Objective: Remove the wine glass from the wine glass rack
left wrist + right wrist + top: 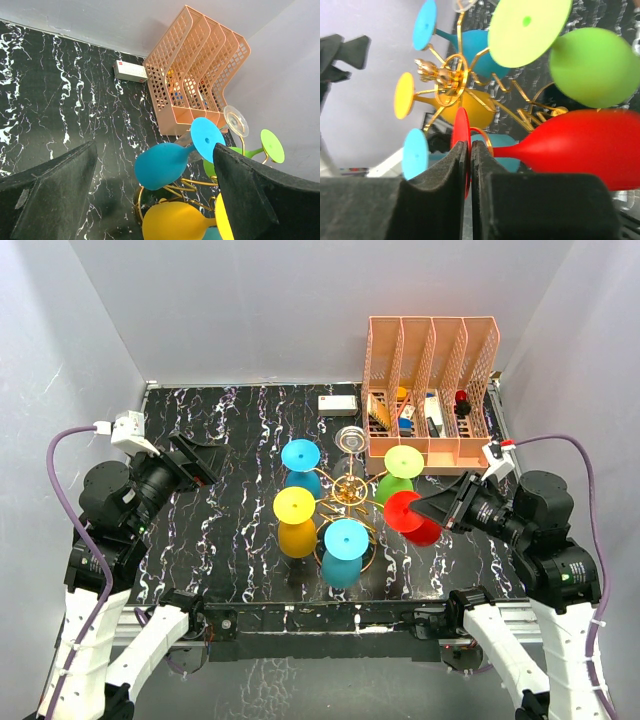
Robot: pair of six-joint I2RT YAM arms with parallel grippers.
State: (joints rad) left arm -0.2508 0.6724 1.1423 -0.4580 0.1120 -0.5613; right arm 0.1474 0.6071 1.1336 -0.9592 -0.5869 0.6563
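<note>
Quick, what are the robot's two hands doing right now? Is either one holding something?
Left gripper: open, holding nothing.
Right gripper: shut on the red wine glass, pinching its round foot.

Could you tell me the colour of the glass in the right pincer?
Red wine glass, clearest in the right wrist view.

The wine glass rack (350, 492) is formed of shiny gold metal wire, and the red wine glass (580, 145) is finished smooth and glossy, like coloured plastic. The table (230, 430) is surfaced in a faintly glossy black marble pattern, the orange file organizer (430, 350) is moulded in matt perforated plastic, and the pads (437, 180) of the right gripper (470, 155) are faced with matt black foam-like material.
</note>
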